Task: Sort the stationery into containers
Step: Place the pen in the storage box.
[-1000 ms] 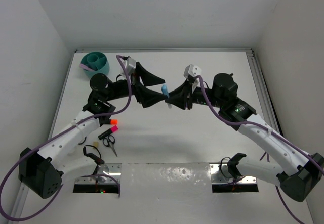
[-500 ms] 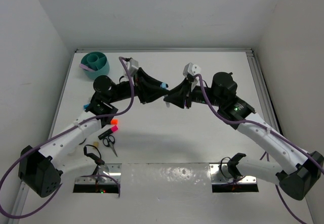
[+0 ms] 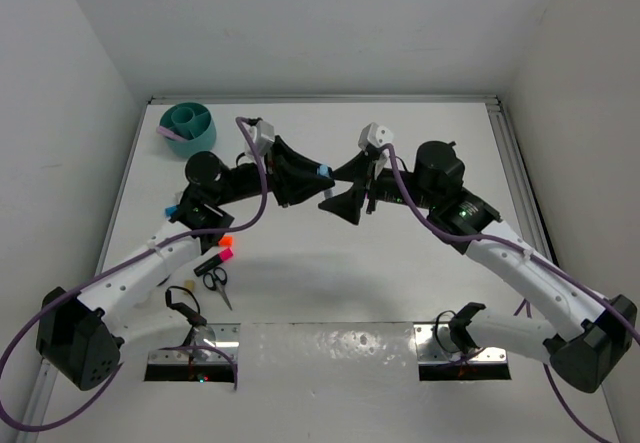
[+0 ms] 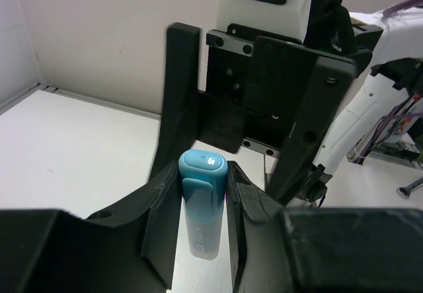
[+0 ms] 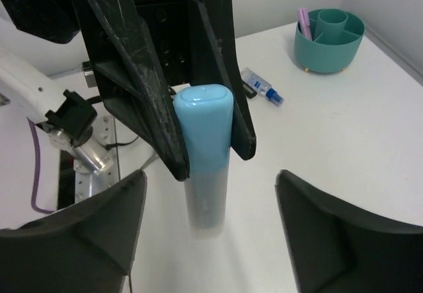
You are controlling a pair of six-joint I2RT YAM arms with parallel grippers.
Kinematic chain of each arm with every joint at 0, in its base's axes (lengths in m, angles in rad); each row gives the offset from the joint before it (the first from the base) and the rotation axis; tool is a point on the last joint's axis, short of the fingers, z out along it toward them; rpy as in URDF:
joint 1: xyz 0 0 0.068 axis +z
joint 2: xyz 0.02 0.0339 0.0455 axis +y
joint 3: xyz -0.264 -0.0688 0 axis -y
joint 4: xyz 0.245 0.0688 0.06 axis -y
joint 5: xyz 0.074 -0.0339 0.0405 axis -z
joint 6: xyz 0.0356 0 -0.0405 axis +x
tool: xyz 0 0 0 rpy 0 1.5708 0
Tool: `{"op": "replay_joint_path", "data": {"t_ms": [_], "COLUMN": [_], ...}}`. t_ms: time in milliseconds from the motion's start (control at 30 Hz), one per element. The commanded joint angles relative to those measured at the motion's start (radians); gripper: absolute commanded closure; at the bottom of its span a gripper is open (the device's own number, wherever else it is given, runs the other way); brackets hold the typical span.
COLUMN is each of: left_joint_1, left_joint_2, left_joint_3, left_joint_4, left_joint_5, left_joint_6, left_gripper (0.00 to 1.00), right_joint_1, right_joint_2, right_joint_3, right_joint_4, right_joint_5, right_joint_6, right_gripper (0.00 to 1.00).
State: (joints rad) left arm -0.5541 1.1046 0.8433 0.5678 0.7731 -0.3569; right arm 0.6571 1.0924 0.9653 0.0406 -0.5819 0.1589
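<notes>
well, the left gripper point(image 4: 201, 186) is clenching the light-blue marker point(image 4: 201, 230) between its pads, capped end pointing up, lifted above the table point(image 3: 420, 263). the right gripper point(image 5: 211, 194) is facing it close by, fingers spread wide and gripping nothing. the teal cup point(image 3: 188, 124) is standing in the far-left corner, well apart, with a pink marker point(image 5: 303, 22) leaning in one compartment. the scissors point(image 3: 215, 281), an orange-and-black marker point(image 3: 224, 242) and a pink-and-black marker point(image 3: 216, 260) are lying beside the left arm. a white-and-blue item point(image 5: 262, 85), possibly a small tube, is lying near the cup.
</notes>
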Motion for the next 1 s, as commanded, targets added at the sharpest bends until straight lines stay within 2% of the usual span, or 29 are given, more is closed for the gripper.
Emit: {"op": "replay_joint_path", "data": {"t_ms": [0, 33, 167, 267, 300, 367, 400, 433, 467, 500, 567, 600, 667, 767, 867, 967], "left_joint_1": [0.028, 0.055, 0.114, 0.135, 0.137, 0.154, 0.169, 0.227, 0.329, 0.388, 0.511, 0.610, 0.660, 0.745, 0.798, 0.812], "left_joint_2": [-0.028, -0.032, -0.046, -0.075, -0.083, -0.091, -0.085, -0.051, -0.025, 0.033, 0.086, 0.130, 0.170, 0.263, 0.362, 0.461], "left_joint_3": [0.011, 0.020, 0.059, 0.074, 0.076, 0.079, 0.082, 0.109, 0.129, 0.149, 0.168, 0.160, 0.128, 0.114, 0.123, 0.146], "left_joint_4": [-0.037, -0.061, -0.230, -0.336, -0.367, -0.371, -0.361, -0.362, -0.368, -0.370, -0.320, -0.284, -0.189, -0.100, -0.013, 0.050], "left_joint_5": [0.015, 0.005, -0.104, -0.321, -0.474, -0.630, -0.766, -0.841, -0.889, -0.881, -0.742, -0.692, -0.550, -0.451, -0.405, -0.429], "left_joint_6": [0.074, 0.087, 0.196, 0.300, 0.352, 0.438, 0.487, 0.502, 0.507, 0.497, 0.460, 0.455, 0.521, 0.527, 0.509, 0.539], "left_gripper": [1.00, 1.00, 1.00, 1.00, 1.00, 1.00, 1.00, 1.00, 1.00, 1.00, 1.00, 1.00, 1.00, 1.00, 1.00, 1.00], "right_joint_1": [0.007, 0.007, -0.002, -0.013, -0.022, -0.043, -0.051, -0.063, -0.073, -0.079, -0.099, -0.106, -0.135, -0.181, -0.221, -0.255], "right_joint_2": [0.001, -0.003, -0.022, -0.046, -0.057, -0.068, -0.069, -0.065, -0.046, -0.036, 0.006, 0.023, 0.059, 0.159, 0.274, 0.385], "right_joint_3": [0.038, 0.033, 0.000, -0.039, -0.066, -0.089, -0.102, -0.100, -0.091, -0.083, -0.062, -0.057, -0.034, 0.051, 0.153, 0.228], "right_joint_4": [0.001, -0.011, -0.022, 0.005, 0.019, 0.064, 0.074, 0.085, 0.085, 0.088, 0.100, 0.128, 0.162, 0.193, 0.206, 0.257], "right_joint_5": [0.022, 0.055, 0.192, 0.352, 0.369, 0.367, 0.360, 0.347, 0.315, 0.295, 0.243, 0.228, 0.194, 0.111, 0.024, -0.044], "right_joint_6": [-0.030, -0.035, -0.050, -0.029, -0.024, -0.016, -0.016, -0.015, -0.013, -0.012, -0.010, -0.007, -0.002, 0.036, 0.082, 0.143], "right_gripper": [0.21, 0.01, 0.01, 0.01, 0.01, 0.01, 0.01, 0.01, 0.01, 0.01, 0.01, 0.01, 0.01, 0.01, 0.01, 0.01]}}
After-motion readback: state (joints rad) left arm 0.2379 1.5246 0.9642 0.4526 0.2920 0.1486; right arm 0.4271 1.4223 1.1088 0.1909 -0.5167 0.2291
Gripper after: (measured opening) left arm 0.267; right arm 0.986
